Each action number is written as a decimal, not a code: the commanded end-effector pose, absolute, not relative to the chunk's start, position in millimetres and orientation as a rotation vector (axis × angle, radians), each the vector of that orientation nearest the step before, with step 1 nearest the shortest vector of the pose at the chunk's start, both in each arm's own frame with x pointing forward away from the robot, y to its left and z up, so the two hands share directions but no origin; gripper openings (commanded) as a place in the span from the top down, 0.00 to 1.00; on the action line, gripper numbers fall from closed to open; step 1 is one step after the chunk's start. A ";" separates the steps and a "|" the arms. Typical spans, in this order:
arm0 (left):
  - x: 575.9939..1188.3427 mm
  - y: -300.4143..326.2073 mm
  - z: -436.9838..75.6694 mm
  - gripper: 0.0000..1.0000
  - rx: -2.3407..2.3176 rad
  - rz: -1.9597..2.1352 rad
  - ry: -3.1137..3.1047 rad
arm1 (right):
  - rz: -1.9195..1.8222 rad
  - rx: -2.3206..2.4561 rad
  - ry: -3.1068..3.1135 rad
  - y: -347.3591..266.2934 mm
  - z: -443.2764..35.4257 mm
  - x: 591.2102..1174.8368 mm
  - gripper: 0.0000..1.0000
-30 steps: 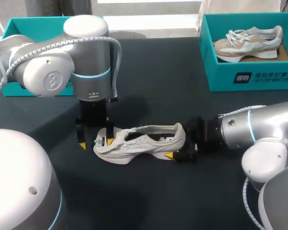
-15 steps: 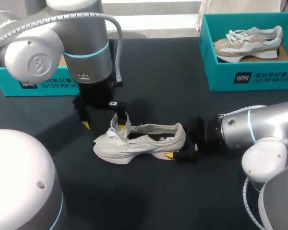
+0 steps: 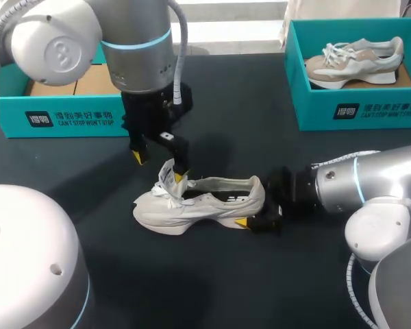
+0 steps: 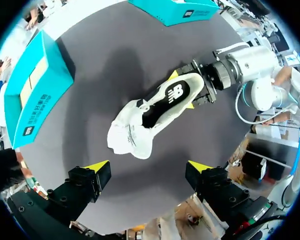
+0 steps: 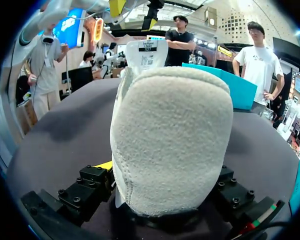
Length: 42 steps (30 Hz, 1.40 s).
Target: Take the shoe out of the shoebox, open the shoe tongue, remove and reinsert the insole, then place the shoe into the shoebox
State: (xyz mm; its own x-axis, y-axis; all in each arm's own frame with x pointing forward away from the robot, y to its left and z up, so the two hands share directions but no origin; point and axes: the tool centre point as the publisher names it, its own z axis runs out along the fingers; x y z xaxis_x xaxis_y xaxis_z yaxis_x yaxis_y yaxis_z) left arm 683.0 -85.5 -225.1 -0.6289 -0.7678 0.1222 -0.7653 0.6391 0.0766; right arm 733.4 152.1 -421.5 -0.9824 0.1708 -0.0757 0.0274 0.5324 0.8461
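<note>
White shoe upright on its sole mid-table, tongue raised | right gripper clamped on its heel from both sides | left gripper above the toe end, fingers wide apart, both tips well above the tongue | teal shoebox at table's back-left corner

Robotics test bench: my silver, blue-ringed left arm and matching right arm stand over a black matte table. It carries an open teal cardboard shoebox, a second teal shoebox and a pale grey suede sneaker.
</note>
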 end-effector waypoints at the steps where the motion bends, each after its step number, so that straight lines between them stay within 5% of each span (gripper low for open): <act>1: 690.7 -89.2 -226.1 0.00 0.262 -0.177 -2.855 | 1.435 0.173 2.617 154.5 -424.6 734.5 1.00; 13: 696.5 -117.7 -246.1 0.02 -0.080 -0.061 -2.894 | 1.435 0.173 2.617 154.5 -424.6 734.5 1.00; 14: 698.6 -121.2 -249.4 0.50 -0.110 -0.071 -2.910 | 1.435 0.173 2.617 154.5 -424.6 734.5 1.00; 15: 700.2 -124.6 -252.1 0.82 -0.163 -0.077 -2.907 | 1.435 0.173 2.617 154.5 -424.6 734.5 1.00; 16: 701.3 -127.9 -254.9 1.00 -0.206 -0.052 -2.920 | 1.435 0.173 2.617 154.5 -424.6 734.5 1.00; 42: 715.2 -172.1 -279.7 1.00 -0.300 0.028 -2.952 | 1.435 0.173 2.617 154.5 -424.6 734.5 1.00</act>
